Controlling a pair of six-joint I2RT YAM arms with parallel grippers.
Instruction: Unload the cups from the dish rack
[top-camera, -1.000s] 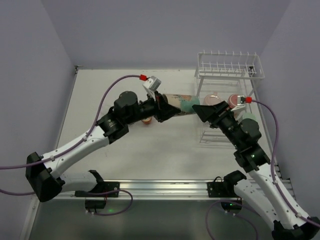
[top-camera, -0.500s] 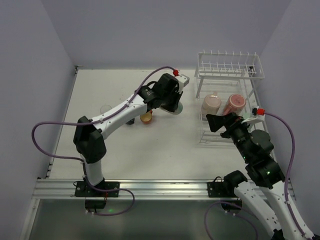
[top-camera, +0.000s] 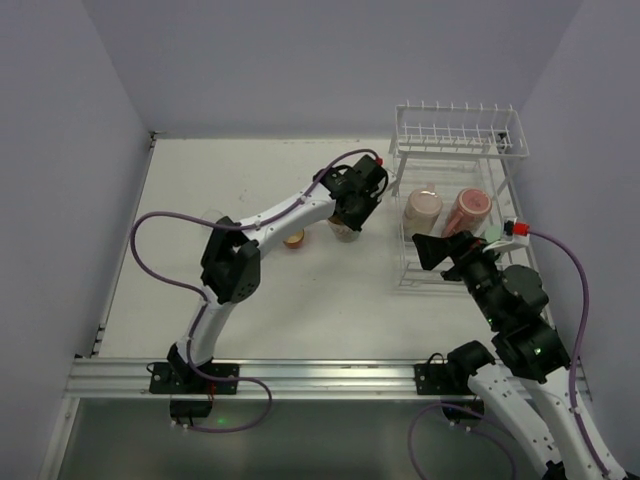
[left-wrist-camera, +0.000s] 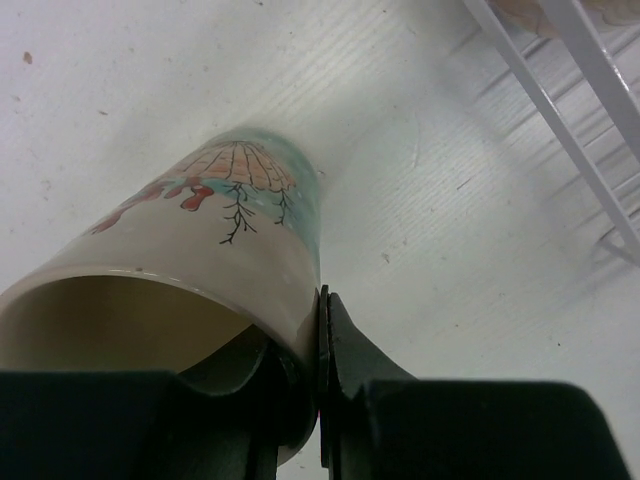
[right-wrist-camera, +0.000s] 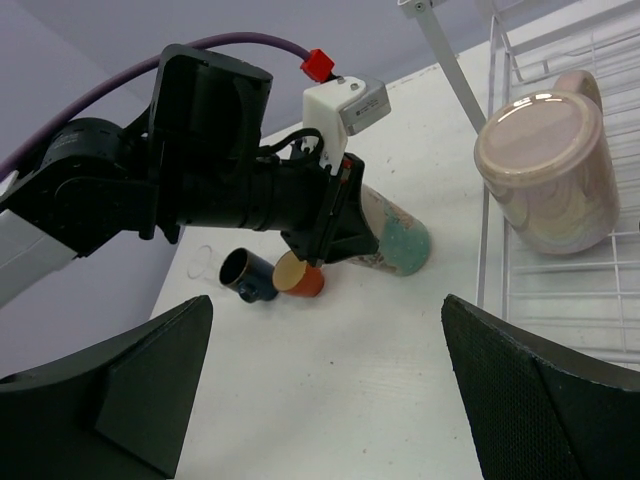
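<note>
My left gripper (top-camera: 347, 213) is shut on the rim of a tall cream cup (left-wrist-camera: 215, 225) with a painted pattern and a green base, one finger inside and one outside. The cup (right-wrist-camera: 388, 236) tilts with its base down by the table, just left of the white wire dish rack (top-camera: 460, 135). A pale pink cup (top-camera: 422, 207) and a red-pink cup (top-camera: 468, 208) lie on the rack's lower shelf. A small orange-red cup (right-wrist-camera: 298, 273) and a small dark blue cup (right-wrist-camera: 245, 275) lie on the table. My right gripper (top-camera: 432, 248) stands wide open and empty in front of the rack.
The rack's thin white leg (left-wrist-camera: 590, 160) runs close to the right of the held cup. Lilac walls close the table at the back and on both sides. My left arm (top-camera: 270, 215) stretches across the middle of the table, above the two small cups.
My left arm has swung the cream cup from lying level to tipped base-down and lowered it toward the table. My right gripper has drawn back to the right, still open.
</note>
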